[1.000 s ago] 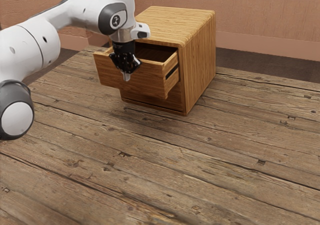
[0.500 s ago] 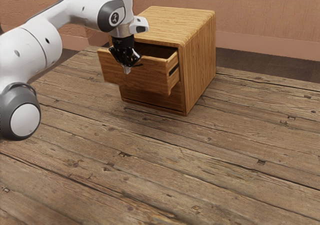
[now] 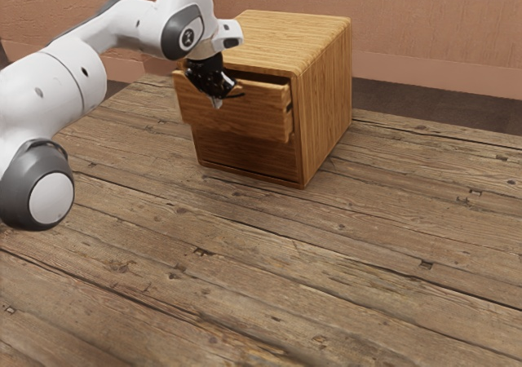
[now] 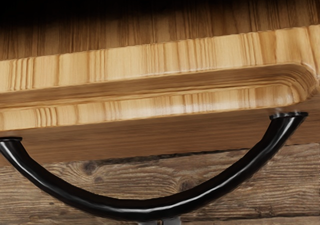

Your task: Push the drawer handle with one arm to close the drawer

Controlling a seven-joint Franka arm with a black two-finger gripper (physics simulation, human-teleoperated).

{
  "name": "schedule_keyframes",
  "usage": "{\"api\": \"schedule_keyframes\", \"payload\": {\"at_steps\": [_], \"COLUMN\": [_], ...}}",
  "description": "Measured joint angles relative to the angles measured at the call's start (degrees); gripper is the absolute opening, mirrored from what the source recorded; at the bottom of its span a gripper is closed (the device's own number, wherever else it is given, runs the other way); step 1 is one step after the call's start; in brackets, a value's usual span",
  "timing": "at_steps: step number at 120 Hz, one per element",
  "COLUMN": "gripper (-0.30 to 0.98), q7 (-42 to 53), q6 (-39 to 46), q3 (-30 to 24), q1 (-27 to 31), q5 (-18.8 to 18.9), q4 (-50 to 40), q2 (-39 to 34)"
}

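The drawer stands partly out of the cabinet, its black handle curving from the front. At the handle is the tool, tips pressed together. The cabinet sits on the counter's far side.

I see the cabinet standing on the bench, with the wall behind it. The upper drawer sits partway out of the cabinet, over the lower panel. The handle bows out from that drawer's front, and my end effector is down at it. My arm reaches in from the exterior view's left.
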Motion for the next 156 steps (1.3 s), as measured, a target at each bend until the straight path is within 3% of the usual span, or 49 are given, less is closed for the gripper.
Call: {"api": "schedule_keyframes", "payload": {"at_steps": [116,122,135,145,156], "gripper": [-0.10,-0.10,-0.07,0.11,0.30], "q7": [0.18,0.17,0.01,-0.88,-1.87], "q6": [6.39,5.97,2.95,-0.20,-4.57], "q3": [0.06,0.05,0.08,-0.06,-0.14], "q1": [1.12,1.09,1.47,1.73,2.66], "q5": [-1.02,-1.33,-4.20,-6.20,-7.09], "q4": [8.10,5.18,-11.40,-21.93,-25.85], "q2": [5.19,2.07,-12.18,-20.79,-25.42]}}
